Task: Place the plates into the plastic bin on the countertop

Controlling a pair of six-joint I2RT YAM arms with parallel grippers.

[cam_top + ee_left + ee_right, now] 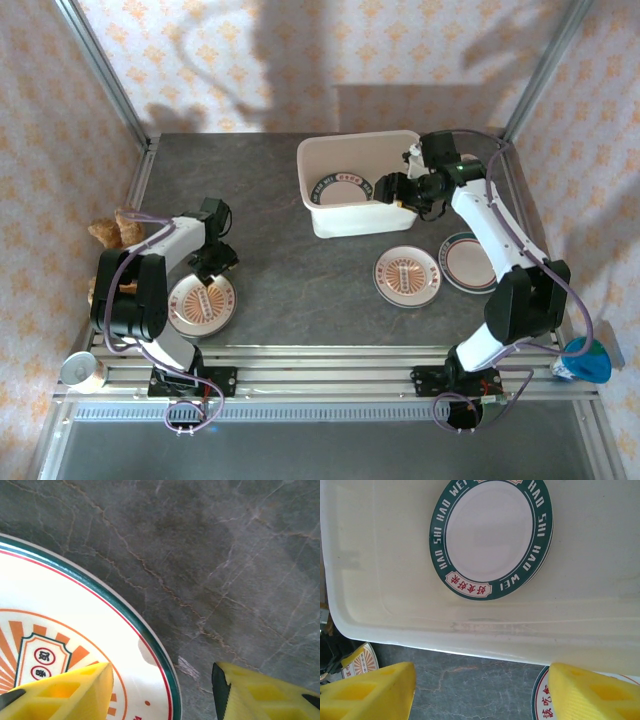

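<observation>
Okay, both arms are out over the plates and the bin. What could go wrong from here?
1. The left gripper is open, its fingers straddling the rim of the orange-centred plate, which lies flat on the countertop. A shallow pinch could slip or shove the plate.
2. The right gripper hangs open and empty over the plastic bin at its near wall. If it moves low, it might clip that wall and shift the bin.

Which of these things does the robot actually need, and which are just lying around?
Belongs to the job:
plastic bin; plate already inside; left orange plate; middle orange plate; right teal-rimmed plate; countertop.

Just lying about:
white tape roll; brown lump; blue object.
</observation>
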